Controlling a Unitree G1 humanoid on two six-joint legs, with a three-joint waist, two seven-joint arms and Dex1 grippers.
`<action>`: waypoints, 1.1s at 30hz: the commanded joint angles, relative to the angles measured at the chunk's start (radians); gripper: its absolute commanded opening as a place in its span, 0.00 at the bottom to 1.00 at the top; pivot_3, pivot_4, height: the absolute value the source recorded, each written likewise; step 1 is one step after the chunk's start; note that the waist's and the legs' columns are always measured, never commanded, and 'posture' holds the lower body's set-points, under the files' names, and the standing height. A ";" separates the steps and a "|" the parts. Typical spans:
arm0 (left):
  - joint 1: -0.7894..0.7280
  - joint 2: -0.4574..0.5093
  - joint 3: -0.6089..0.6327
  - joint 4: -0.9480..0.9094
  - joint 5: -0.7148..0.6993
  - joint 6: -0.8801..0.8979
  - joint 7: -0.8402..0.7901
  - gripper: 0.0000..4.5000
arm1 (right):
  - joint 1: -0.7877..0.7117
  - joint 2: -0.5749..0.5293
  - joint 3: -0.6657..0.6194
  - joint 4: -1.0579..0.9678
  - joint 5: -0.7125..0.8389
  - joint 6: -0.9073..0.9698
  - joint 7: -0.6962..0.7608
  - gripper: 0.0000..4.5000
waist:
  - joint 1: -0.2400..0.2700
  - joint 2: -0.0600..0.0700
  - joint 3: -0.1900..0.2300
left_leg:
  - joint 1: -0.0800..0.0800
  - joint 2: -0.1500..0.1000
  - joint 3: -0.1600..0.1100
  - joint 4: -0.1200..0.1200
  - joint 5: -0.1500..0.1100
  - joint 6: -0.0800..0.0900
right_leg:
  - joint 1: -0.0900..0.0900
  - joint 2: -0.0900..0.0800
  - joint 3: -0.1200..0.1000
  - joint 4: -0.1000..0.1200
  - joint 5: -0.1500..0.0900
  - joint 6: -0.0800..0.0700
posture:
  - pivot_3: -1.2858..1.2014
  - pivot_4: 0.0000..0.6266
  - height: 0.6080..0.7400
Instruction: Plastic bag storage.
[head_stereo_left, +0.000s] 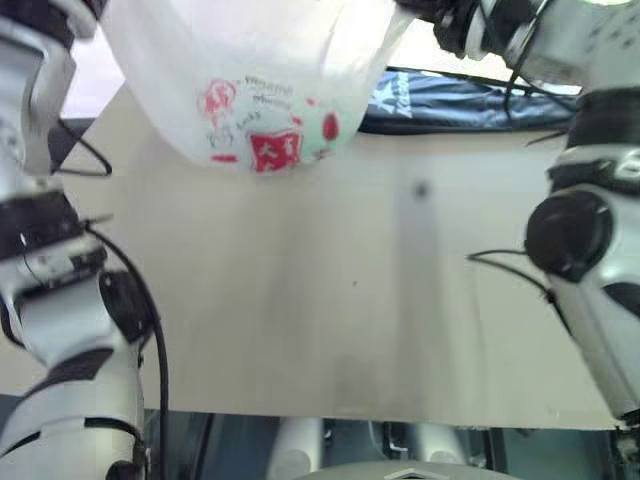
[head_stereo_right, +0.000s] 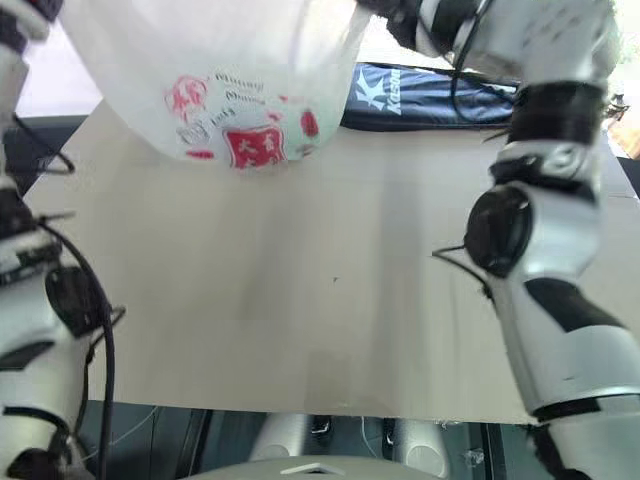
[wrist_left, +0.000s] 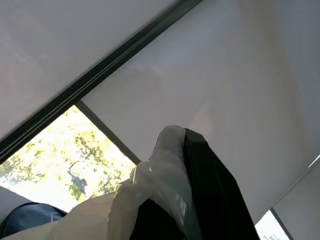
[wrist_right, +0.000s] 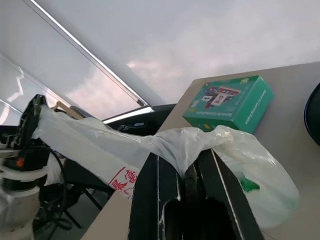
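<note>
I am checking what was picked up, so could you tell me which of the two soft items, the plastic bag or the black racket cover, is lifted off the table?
The plastic bag: both grippers hold it up, while the black racket cover lies flat on the table.

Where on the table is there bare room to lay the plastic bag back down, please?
The wide middle and near part of the table is bare, between the two arms and below the hanging plastic bag. The far edge is crowded: the black racket cover lies there, and a green box sits near a table edge.
</note>
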 joint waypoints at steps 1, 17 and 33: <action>-0.130 0.015 0.009 0.100 0.113 -0.018 -0.104 0.02 | -0.086 -0.102 -0.037 -0.032 0.037 0.025 -0.018 0.00 | -0.002 0.000 0.000 | -0.001 0.000 0.000 -0.001 0.000 0.000 | -0.001 0.000 -0.001 -0.001 0.000 0.000 | 0.52 0.24 1.00; -0.059 -0.137 -0.040 0.068 0.396 0.092 -0.267 0.02 | 0.051 -0.206 -0.028 -0.438 0.077 0.256 -0.192 0.00 | -0.019 0.002 0.001 | -0.003 0.000 0.001 0.000 0.000 0.000 | -0.005 -0.004 -0.001 0.000 0.000 0.000 | 0.52 0.24 1.00; 0.539 -0.196 0.015 -0.485 0.398 0.250 -0.192 0.02 | 0.882 -0.270 0.108 -1.204 0.232 0.438 -0.233 0.00 | -0.010 0.005 -0.001 | 0.001 0.001 0.001 0.002 0.000 0.000 | 0.000 -0.005 0.005 0.001 0.000 0.000 | 0.52 0.24 1.00</action>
